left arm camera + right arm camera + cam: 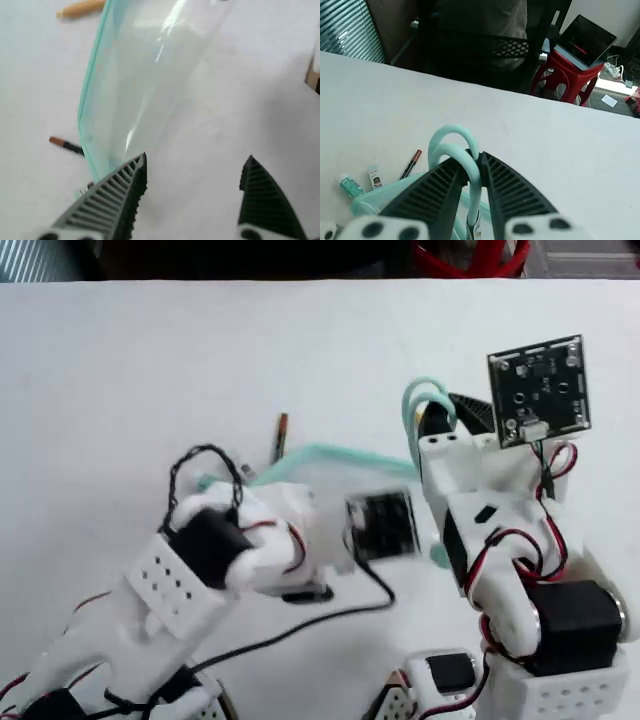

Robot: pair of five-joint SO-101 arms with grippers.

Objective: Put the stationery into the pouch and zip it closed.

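A clear pouch [335, 472] with a teal edge lies across the middle of the white table [150, 350]. My right gripper [475, 156] is shut on its teal loop handle [451, 140], seen from above at the pouch's right end [428, 400]. My left gripper [195, 159] is open over the pouch [150, 75], one finger [120, 197] on its teal edge, the other over bare table. A wooden pencil [82, 7] and a dark pen [65, 145] lie beside the pouch. A pen [411, 164], a small white item [375, 177] and a teal tube [349, 185] lie past it.
A black cable [300, 625] trails across the table near the left arm's base. Beyond the far table edge stand a red stool [565, 75] and a dark chair [480, 35]. The table's far half is bare.
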